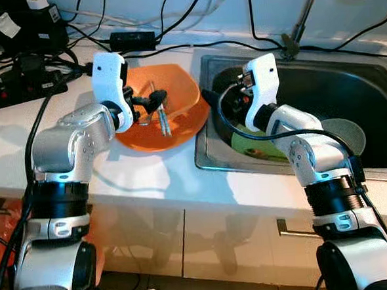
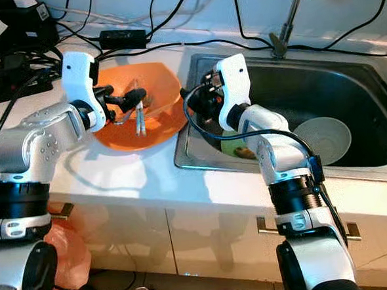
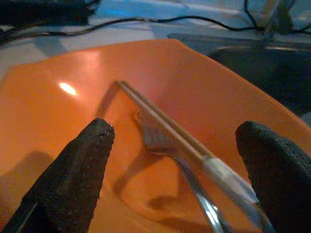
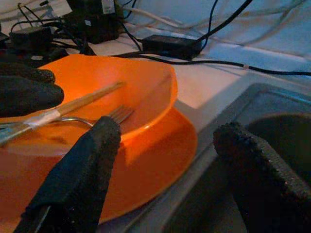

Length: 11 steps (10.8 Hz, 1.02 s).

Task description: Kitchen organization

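An orange bowl [image 1: 181, 96] sits on an orange plate [image 4: 160, 160] on the white counter, just left of the sink [image 1: 367, 88]. Inside the bowl lie a pair of wooden chopsticks [image 3: 160, 119] and a metal fork [image 3: 158, 141]. My left gripper [image 1: 153, 103] hovers open over the bowl, its fingers [image 3: 82, 165] on either side of the utensils without touching them. Over the sink's left edge, my right gripper [image 2: 194, 95] is also open and holds nothing, close to the bowl's right rim [image 4: 167, 92].
The steel sink holds a green item [image 1: 262, 146] and a pale round dish [image 1: 347, 134]. The faucet [image 1: 304, 13] rises behind it. Power strips and cables [image 1: 18, 70] and a black adapter [image 1: 132, 38] crowd the back of the counter.
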{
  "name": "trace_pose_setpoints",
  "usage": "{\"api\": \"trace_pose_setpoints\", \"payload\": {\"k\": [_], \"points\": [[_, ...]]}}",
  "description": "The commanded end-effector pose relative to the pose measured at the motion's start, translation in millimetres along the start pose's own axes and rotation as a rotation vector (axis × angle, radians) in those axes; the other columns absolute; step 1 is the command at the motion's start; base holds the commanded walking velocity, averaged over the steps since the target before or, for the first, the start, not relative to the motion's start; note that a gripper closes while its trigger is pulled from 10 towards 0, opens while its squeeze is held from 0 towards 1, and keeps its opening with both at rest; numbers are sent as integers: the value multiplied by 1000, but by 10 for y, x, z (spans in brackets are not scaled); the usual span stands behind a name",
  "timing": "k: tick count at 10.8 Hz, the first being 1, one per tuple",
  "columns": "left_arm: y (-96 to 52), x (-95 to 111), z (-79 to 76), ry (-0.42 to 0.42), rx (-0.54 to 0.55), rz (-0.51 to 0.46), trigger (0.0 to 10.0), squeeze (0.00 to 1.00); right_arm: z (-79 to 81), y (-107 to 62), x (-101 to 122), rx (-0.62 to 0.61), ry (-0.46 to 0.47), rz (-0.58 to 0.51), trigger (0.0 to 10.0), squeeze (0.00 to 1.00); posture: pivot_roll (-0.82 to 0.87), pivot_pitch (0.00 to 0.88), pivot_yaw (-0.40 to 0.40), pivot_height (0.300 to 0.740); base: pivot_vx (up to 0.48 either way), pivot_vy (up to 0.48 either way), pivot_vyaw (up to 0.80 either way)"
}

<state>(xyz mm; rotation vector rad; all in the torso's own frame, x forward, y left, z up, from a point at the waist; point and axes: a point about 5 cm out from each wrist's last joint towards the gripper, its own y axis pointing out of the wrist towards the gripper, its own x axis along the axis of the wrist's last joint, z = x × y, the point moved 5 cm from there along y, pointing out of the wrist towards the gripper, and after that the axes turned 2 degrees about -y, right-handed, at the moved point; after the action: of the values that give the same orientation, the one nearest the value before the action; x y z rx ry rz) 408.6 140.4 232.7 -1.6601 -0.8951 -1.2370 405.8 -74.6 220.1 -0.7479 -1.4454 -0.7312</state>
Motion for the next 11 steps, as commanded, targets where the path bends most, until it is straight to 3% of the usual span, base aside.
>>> {"api": "trace_pose_setpoints", "payload": {"k": [1, 3, 4, 6, 8, 9, 10, 11], "points": [[10, -11, -33, -38, -37, 35, 10000, 0, -15, -33, 34, -14, -10, -4, 10000, 0, 154, 83, -20, 740, 0, 0, 0], [33, -100, -24, -117, -83, 121, 10000, 0, 24, -35, 55, -9, -14, -8, 10000, 0, 164, 84, -8, 740, 0, 0, 0], [35, -94, -15, -122, -82, 123, 10000, 0, 28, -35, 55, -9, -13, -8, 10000, 0, 167, 86, -3, 740, 0, 0, 0], [48, -110, 83, -249, -60, 154, 10000, 0, 150, -64, 80, 42, -9, -8, 10000, 0, 173, 92, 4, 740, 0, 0, 0], [51, -107, 122, -278, -48, 152, 10000, 0, 251, -133, 100, 127, -47, 14, 10000, 0, 173, 93, 4, 740, 0, 0, 0], [62, -104, 152, -298, -35, 146, 8549, 0, 248, -183, 102, 150, -58, 27, 10000, 0, 173, 93, 4, 740, 0, 0, 0], [65, -110, 175, -323, -27, 149, 4745, 0, 242, -240, 101, 168, -67, 44, 10000, 0, 171, 95, 1, 740, 0, 0, 0], [67, -113, 180, -330, -25, 150, 4392, 0, 239, -265, 96, 175, -70, 52, 10000, 0, 171, 95, 1, 740, 0, 0, 0]]}}
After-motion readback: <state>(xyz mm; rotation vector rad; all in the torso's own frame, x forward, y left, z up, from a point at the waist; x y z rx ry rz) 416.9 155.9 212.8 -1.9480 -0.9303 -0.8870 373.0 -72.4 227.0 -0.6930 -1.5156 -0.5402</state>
